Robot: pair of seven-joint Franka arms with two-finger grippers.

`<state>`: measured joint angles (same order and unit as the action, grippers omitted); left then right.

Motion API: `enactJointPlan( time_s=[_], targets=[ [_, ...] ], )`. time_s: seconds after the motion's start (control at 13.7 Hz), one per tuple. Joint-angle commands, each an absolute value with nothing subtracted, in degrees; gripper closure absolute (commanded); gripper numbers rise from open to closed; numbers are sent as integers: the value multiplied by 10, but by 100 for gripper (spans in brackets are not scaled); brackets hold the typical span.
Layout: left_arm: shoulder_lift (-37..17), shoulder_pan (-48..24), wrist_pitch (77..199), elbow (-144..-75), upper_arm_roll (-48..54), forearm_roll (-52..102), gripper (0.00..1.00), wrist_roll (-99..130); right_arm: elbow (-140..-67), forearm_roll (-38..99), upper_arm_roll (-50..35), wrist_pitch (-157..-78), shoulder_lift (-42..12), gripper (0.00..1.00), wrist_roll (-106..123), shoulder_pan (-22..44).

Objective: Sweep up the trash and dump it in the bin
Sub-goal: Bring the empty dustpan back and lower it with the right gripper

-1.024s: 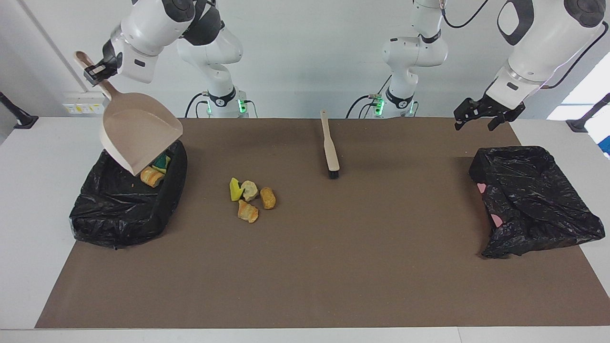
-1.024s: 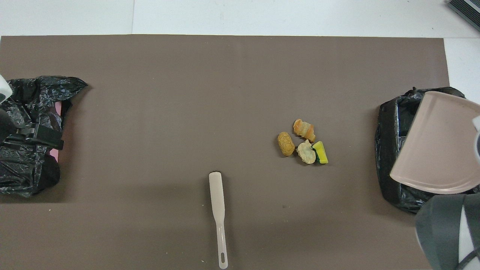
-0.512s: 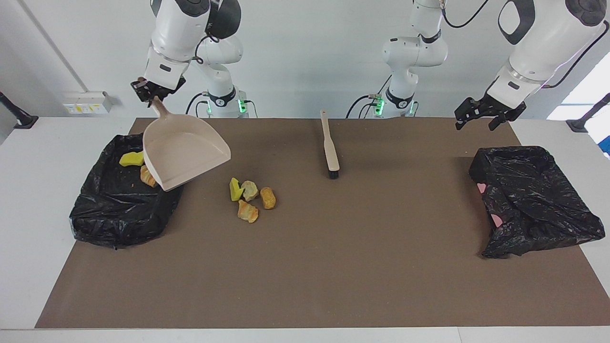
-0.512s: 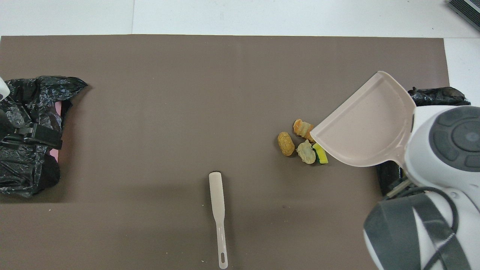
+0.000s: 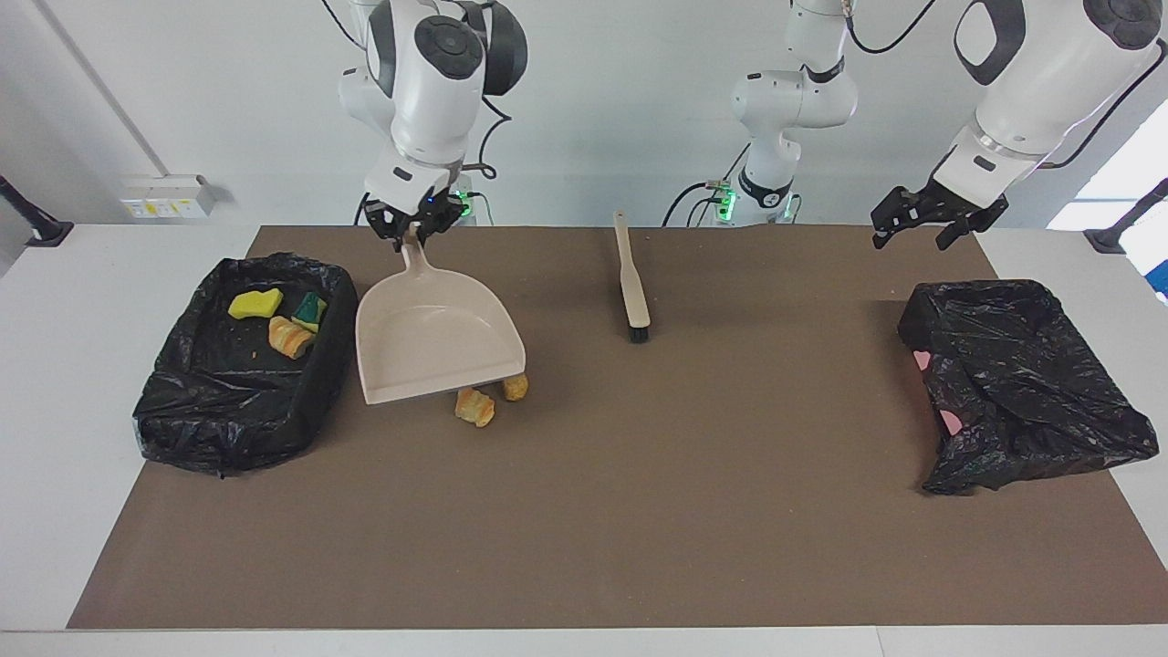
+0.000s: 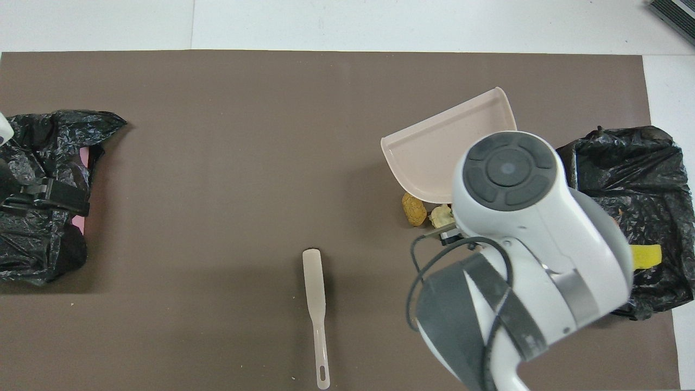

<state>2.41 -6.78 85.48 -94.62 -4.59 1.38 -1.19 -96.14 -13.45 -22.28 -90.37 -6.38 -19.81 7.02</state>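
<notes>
The dustpan (image 5: 438, 342) is now carried from the bin (image 5: 239, 365) over the trash (image 5: 475, 406), clamped by the right gripper (image 5: 411, 235); the left gripper (image 5: 917, 224) is spread wide.

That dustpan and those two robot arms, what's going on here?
They are clearing trash off the table. The right gripper is shut on the handle of the dustpan, holding it over the scraps lying on the brown mat. Three scraps already lie in the black-lined bin at the right arm's end. The brush lies untouched on the mat. The left gripper waits, open, above the other bin.
</notes>
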Motion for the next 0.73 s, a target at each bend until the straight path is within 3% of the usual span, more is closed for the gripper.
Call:
enactJointPlan(
  time_s=[0.0, 0.37, 0.66],
  targets=[
    [23, -61, 844, -935, -41, 6, 0, -20, -812, -120, -224, -901, -197, 100, -305, 120],
    [23, -62, 844, -934, -40, 6, 0, -20, -679, -90, -223, -990, -347, 100, -436, 202],
    [23, -62, 843, -935, -41, 6, 0, -20, -668, -86, -223, -1026, -405, 100, -442, 224]
  ],
)
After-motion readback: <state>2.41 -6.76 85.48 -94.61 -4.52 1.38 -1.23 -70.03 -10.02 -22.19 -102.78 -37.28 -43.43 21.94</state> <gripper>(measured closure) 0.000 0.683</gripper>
